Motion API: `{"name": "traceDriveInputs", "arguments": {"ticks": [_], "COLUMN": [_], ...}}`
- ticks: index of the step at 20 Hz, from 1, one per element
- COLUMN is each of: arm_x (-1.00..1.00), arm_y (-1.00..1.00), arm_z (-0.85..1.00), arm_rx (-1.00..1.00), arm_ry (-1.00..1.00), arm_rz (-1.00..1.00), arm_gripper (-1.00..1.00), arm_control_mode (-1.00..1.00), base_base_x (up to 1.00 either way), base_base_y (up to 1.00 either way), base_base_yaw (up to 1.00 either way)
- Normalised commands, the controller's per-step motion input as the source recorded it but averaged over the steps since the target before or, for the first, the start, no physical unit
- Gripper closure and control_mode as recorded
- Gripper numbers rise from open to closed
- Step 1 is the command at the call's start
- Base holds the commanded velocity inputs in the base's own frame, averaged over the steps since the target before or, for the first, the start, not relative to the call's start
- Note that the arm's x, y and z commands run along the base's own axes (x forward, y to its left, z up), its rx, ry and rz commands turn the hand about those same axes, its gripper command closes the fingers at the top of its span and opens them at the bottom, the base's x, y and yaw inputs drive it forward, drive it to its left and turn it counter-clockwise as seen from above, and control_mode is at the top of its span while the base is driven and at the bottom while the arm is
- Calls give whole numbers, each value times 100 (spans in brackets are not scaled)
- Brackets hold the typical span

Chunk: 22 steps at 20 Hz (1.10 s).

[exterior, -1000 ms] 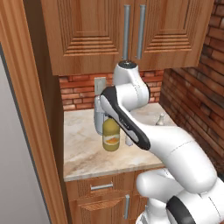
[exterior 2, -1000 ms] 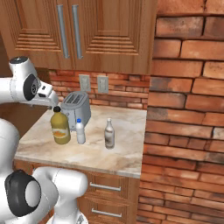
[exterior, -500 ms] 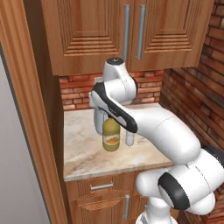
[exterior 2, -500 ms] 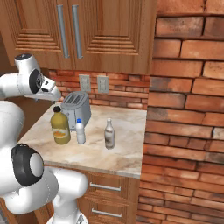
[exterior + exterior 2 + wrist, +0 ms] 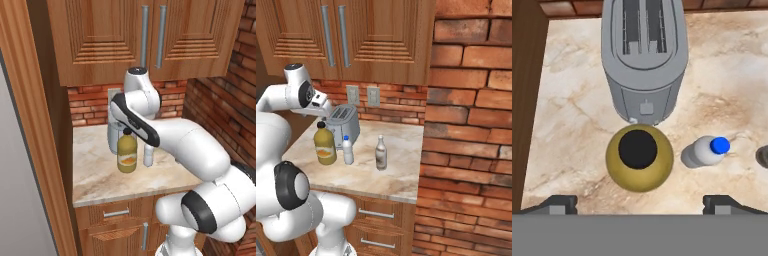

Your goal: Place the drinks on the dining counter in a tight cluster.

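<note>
Three upright capped bottles (image 5: 347,150) beside toaster (image 5: 342,125), fingers (image 5: 556,204) spread above juice bottle (image 5: 639,158).

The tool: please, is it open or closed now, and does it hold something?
Tool: open and holding nothing, above the juice bottle.

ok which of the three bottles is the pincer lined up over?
The fat amber juice bottle with the black cap, centred between the open pincer tips; the white bottle sits off to one side.
</note>
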Motion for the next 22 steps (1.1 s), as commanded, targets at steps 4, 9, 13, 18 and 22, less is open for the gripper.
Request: {"name": "traceDriveInputs", "arguments": {"ticks": [4, 9, 13, 18, 22], "arm_x": [10, 24, 31, 23, 2], "arm_y": [0, 0, 0, 2, 1], "arm_z": [-42, -8, 0, -2, -1], "arm_rx": [7, 1, 0, 0, 0], "arm_ry": [0, 0, 0, 0, 0], "arm_rz": [0, 0, 0, 0, 0], "arm_gripper": [-100, -100, -100, -100, -100], "arm_control_mode": [-100, -100, -100, -100, -100], "base_base_x": [0, 0, 0, 0, 0], "base_base_y": [0, 0, 0, 0, 0], "base_base_yaw": [0, 0, 0, 0, 0]}}
